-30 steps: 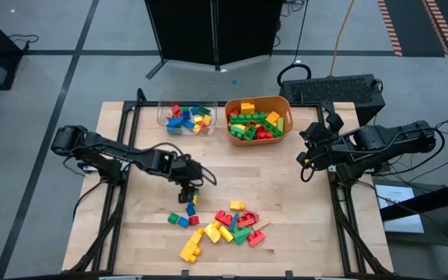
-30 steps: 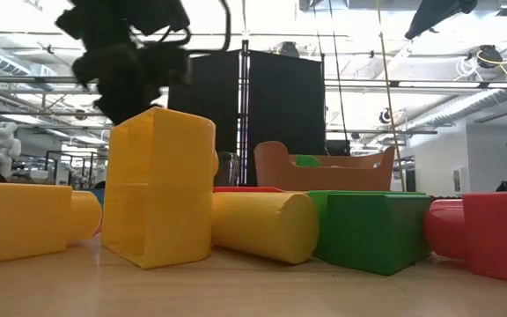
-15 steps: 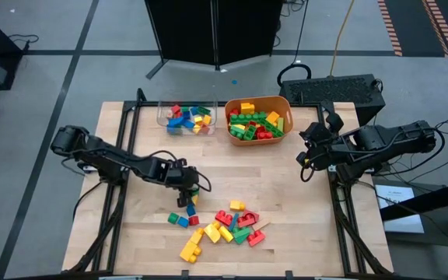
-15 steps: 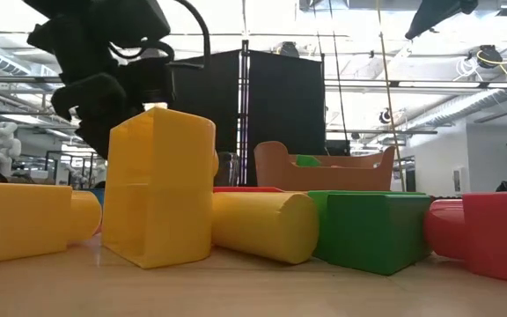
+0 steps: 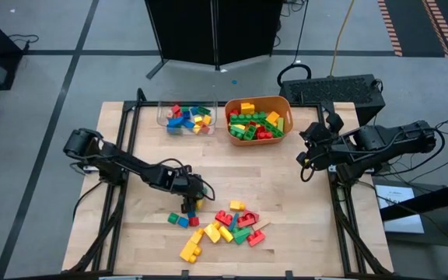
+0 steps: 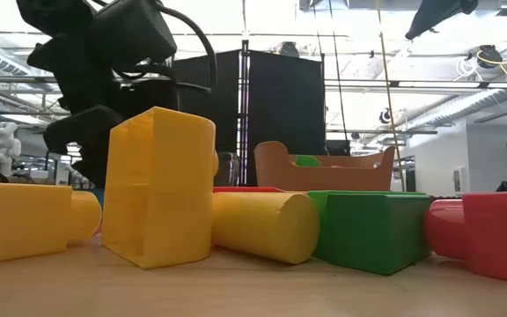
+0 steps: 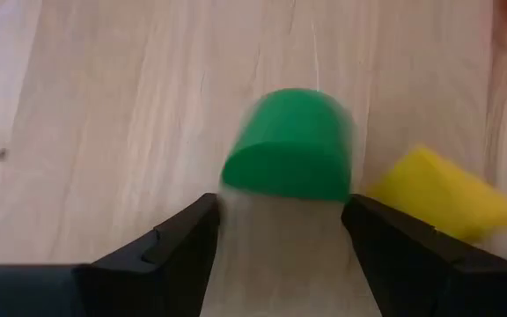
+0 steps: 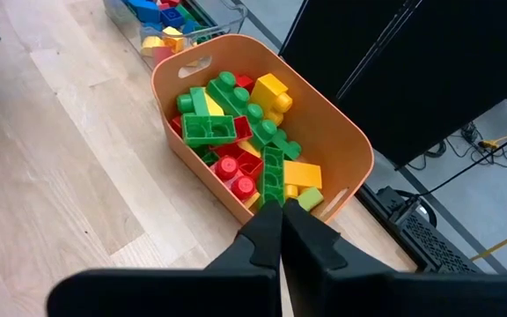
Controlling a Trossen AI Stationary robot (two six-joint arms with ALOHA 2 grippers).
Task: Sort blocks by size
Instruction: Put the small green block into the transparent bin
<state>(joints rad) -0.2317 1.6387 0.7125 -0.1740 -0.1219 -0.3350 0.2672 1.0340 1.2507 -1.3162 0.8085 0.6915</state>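
Loose blocks [image 5: 222, 227] below the orange tub [image 5: 258, 120]; two bins, two arms.
Left gripper [image 5: 192, 194], fingers [image 7: 180, 249] apart, sits low over a small green block [image 7: 290, 146] beside a yellow one [image 7: 440, 197]. Right gripper [image 5: 308, 153], fingers closed and empty, waits right of the tub. A clear tray [image 5: 187, 117] holds small blocks. No readable writing.

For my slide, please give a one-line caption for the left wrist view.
Left hand, fingers open, lines up on a small green block on the wooden table, a yellow block beside it.
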